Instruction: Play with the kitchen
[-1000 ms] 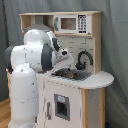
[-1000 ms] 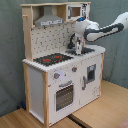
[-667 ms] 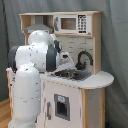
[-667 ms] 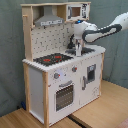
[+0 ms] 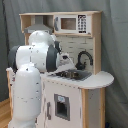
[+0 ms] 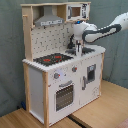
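Hand point(image 6: 74, 46) of white robot arm point(image 5: 35, 57) hangs over sink point(image 5: 73, 75), by black faucet point(image 5: 85, 58); fingers' state can't tell. Tall white & light-wood toy kitchen point(image 6: 60, 75) stands on wooden floor point(image 6: 105, 112).

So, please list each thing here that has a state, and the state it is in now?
oven door: closed
cupboard door: closed
stovetop: nothing on it
faucet: upright, behind the sink
sink: arm reaches over it
gripper: over the sink, open or shut cannot be told
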Robot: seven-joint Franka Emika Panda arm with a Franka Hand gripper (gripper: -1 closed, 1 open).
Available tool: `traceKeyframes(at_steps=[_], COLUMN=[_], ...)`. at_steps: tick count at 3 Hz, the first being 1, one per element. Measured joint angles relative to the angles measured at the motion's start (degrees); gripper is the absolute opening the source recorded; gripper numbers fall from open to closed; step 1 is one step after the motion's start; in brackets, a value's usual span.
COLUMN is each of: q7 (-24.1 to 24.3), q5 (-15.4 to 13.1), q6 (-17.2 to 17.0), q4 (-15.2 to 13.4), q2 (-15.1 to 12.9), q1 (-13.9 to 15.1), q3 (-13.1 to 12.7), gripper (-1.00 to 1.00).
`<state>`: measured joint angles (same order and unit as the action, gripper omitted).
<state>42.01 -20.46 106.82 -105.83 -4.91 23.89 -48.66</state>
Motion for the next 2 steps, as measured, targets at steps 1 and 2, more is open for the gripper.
traceKeyframes(at_steps=[1,2], q7=[-0.1,-0.2], q5=[0.7,0.7], q6=[-5.5,-10.2], q4=[2.1,6.0], q2=[-0.3,-0.2], q1=[-0.1,-0.1], q3=[-0.8,-1.9], gripper=[-1.00,-1.00])
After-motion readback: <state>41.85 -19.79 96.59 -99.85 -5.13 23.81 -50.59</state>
